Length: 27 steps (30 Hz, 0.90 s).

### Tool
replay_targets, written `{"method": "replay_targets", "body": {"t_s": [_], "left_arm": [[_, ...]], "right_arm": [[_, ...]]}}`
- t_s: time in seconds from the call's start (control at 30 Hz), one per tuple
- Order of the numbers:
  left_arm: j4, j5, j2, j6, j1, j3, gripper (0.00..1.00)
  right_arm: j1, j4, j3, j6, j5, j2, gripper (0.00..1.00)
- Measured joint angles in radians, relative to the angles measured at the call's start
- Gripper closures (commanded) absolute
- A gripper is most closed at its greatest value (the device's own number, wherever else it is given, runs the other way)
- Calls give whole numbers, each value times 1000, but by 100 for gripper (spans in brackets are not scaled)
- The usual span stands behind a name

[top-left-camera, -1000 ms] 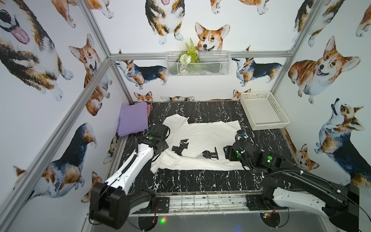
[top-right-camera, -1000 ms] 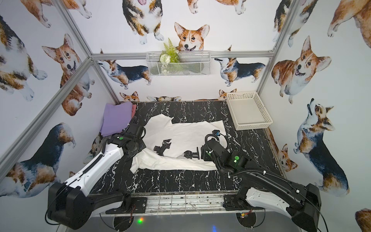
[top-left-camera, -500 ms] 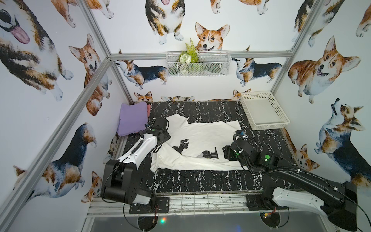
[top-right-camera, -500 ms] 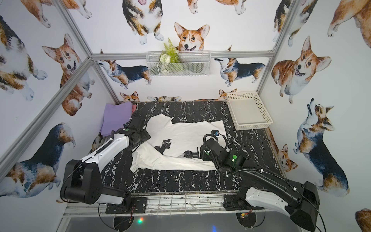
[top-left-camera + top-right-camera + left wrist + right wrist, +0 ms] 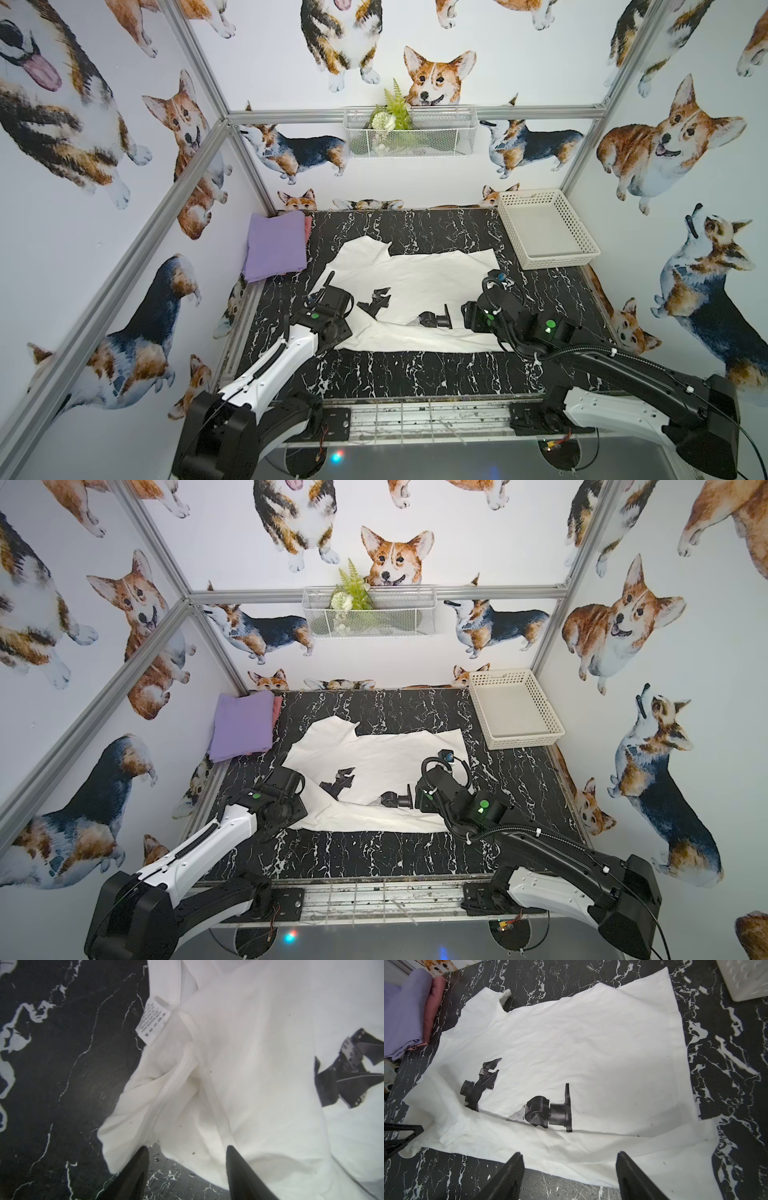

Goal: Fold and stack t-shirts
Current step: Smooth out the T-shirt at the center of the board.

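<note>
The left tool point(image 5: 186, 1147) has its two dark fingers spread apart, with nothing pinched. Their tips sit low over a bunched corner of the white shirt point(image 5: 259, 1064), one at the cloth's edge and the other over the cloth. A small sewn label point(image 5: 152, 1020) sticks out from the shirt's edge just beyond them, onto the table point(image 5: 62, 1084).

The right tool point(image 5: 569, 1153) is also spread wide and holds nothing. It hangs above the shirt's near edge, on the shirt's right half. There a long strip of cloth is folded over toward the middle, and it covers part of the black-and-grey print point(image 5: 550, 1111).

In both top views the white shirt lies mostly flat across the middle of the black marble table, with a sleeve pointing to the far left. The two arms reach in over its near left and near right corners.

In the far left corner, well apart from the white shirt, the folded lavender shirt point(image 5: 274, 245) lies on the pink shirt point(image 5: 308, 227). Only a narrow edge of the pink shirt shows.

The white basket point(image 5: 552, 261) stands in the far right corner, near the shirt's far right corner but not touching it.
</note>
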Motion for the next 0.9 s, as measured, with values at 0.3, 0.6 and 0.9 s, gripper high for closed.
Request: {"method": "replay_targets", "body": {"t_s": [0.3, 0.6, 0.9], "left_arm": [[-89, -119, 73, 16, 2, 59, 37], [-93, -149, 110, 43, 14, 42, 70], [-66, -148, 187, 69, 26, 41, 100]], "right_arm": [[0, 3, -1, 0, -2, -7, 27], [-1, 3, -2, 1, -1, -15, 27], [-1, 2, -7, 8, -1, -31, 27]]}}
